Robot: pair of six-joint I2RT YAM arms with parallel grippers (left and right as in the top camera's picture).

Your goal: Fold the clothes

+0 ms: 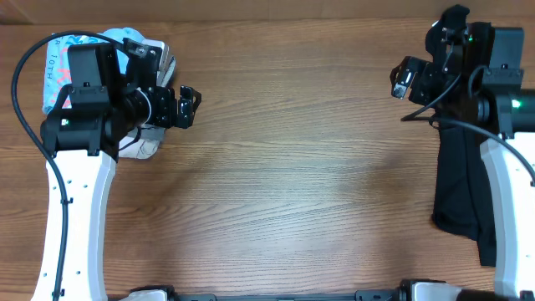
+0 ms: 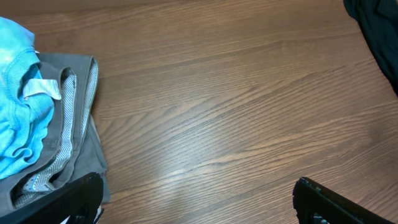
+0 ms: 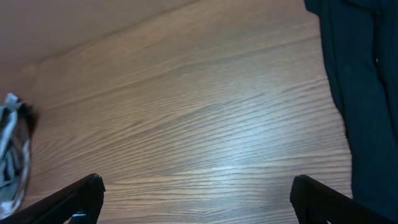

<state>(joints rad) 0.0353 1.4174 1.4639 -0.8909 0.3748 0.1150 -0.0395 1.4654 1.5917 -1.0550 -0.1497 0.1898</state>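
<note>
**Clothes**: black, in a long heap at the table edge, partly under the right arm. Whether it is one garment or several is hard to say.

**Right gripper**: jaws spread, empty, just beside the heap's far end.

**Left gripper**: spread, empty, well apart from the heap.

**Handling:** the step is probably fetching. Pinch one hem corner and drag it away from the heap onto bare wood, with the left taking the opposite corner.

**Views:** the left wrist view shows the grey garment layered under the light-blue shirt. The overhead hides this behind the left arm.
</note>
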